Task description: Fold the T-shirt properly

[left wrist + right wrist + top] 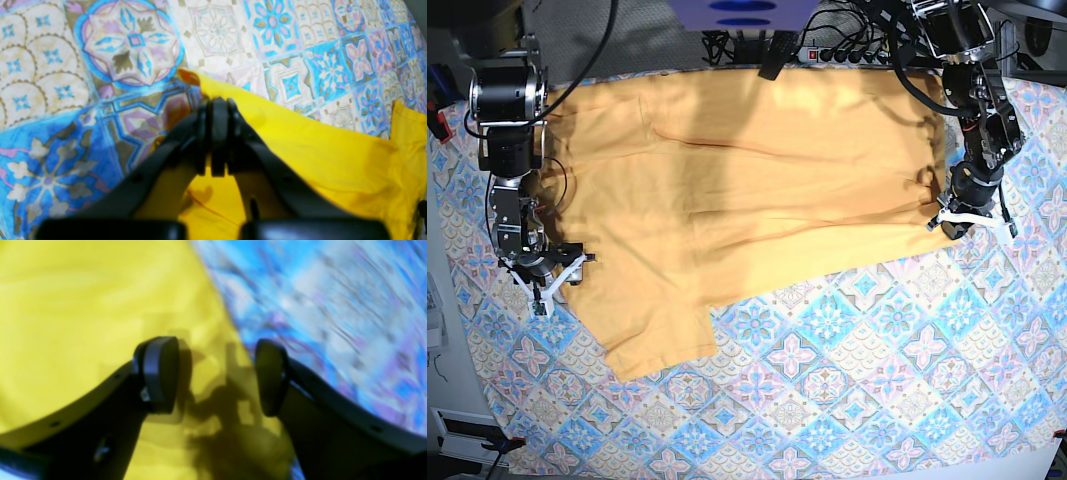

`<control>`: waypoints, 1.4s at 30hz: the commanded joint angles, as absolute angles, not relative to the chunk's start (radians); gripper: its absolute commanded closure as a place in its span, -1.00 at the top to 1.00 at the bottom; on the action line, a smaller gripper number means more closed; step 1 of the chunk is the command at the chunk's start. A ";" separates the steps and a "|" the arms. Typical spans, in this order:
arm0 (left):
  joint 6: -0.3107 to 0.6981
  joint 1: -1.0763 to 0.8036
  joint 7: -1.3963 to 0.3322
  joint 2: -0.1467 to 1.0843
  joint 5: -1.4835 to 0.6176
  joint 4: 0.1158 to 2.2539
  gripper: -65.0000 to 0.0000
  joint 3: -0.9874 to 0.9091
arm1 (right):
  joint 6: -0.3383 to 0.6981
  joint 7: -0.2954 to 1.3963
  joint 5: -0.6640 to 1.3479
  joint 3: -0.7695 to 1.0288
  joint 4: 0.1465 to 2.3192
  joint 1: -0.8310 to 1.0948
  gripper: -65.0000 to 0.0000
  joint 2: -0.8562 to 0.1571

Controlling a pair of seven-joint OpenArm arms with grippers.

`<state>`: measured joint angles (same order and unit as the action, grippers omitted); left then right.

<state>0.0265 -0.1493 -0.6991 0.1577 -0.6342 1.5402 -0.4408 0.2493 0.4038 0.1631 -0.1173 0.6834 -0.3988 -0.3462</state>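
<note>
Lying spread across the patterned cloth (847, 350) on the desk, the T-shirt (757, 190) has its edge pinched in the left tool (218, 136) (fingers pressed together), while the right tool (217, 373) hovers over its other side, fingers apart.

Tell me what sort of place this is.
Probably a robotics lab bench: two arms work over a T-shirt on a tablecloth.
</note>
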 commanded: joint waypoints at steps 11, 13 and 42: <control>0.033 -0.139 -0.682 0.168 -0.644 1.561 -1.00 -0.446 | 0.349 0.354 0.166 -0.114 0.595 -0.423 -0.07 -0.361; 0.033 -0.139 -0.682 0.168 -0.644 1.561 -1.00 -0.446 | 0.398 0.354 0.166 -0.114 0.595 -0.421 -0.29 -0.361; 0.033 -0.200 -0.682 0.170 -0.644 1.675 -1.00 -0.446 | 0.441 0.438 0.166 0.077 0.958 -0.262 -0.72 -0.363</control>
